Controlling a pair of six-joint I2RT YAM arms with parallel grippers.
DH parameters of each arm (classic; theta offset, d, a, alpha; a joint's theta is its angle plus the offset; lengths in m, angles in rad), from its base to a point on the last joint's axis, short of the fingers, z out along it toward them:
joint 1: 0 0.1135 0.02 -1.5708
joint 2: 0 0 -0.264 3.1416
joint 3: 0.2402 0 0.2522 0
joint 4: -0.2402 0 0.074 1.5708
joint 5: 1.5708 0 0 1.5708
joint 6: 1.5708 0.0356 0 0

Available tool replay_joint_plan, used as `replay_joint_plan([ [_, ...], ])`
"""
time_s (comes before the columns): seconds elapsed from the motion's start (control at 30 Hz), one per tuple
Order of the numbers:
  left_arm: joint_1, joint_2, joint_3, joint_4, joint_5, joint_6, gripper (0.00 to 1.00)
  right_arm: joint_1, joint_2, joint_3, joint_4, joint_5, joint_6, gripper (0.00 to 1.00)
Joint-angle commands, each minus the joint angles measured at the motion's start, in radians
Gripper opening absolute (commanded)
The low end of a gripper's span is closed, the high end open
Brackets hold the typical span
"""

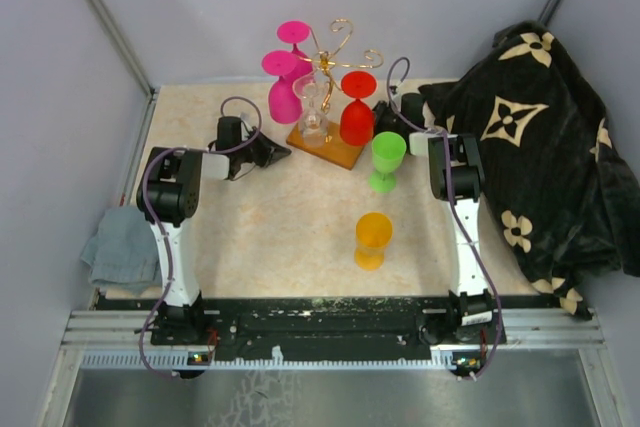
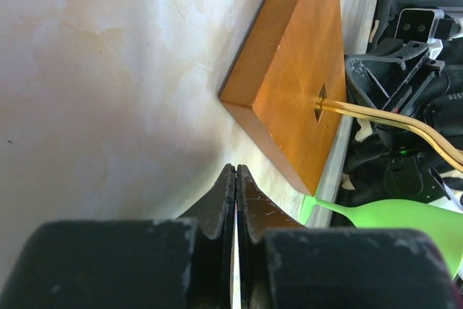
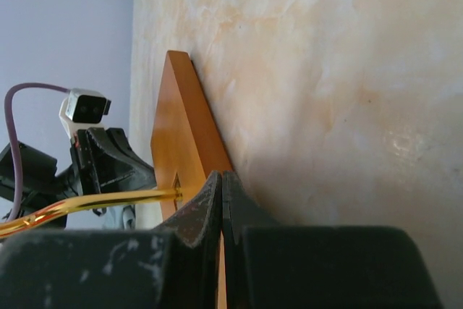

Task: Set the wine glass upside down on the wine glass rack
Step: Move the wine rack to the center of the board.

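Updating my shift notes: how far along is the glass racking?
Done: two pink glasses, a red glass and a clear glass hang upside down on the rack. In hand: nothing; the left fingers and right fingers are shut, empty. Left: the green glass and orange glass stand on the table.

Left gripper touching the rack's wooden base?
Apart. The left wrist view shows the shut left gripper pointing toward the wine glass rack base, with a strip of shadowed table visible between the tips and the base's near edge.
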Motion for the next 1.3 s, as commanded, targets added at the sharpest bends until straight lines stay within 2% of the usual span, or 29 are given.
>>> replay_joint_plan([
  [0.0,-0.002,-0.048,-0.014,-0.003,0.01,0.026,0.03,0.061,-0.044,-0.052,-0.059,-0.065,0.013,0.0],
  [0.7,-0.002,-0.07,-0.017,-0.036,0.008,0.035,0.03,0.069,-0.098,-0.171,0.002,-0.067,0.041,0.0],
  [1.27,-0.003,-0.061,0.022,-0.08,0.005,0.039,0.02,0.069,-0.088,-0.158,-0.008,-0.07,0.048,0.0],
])
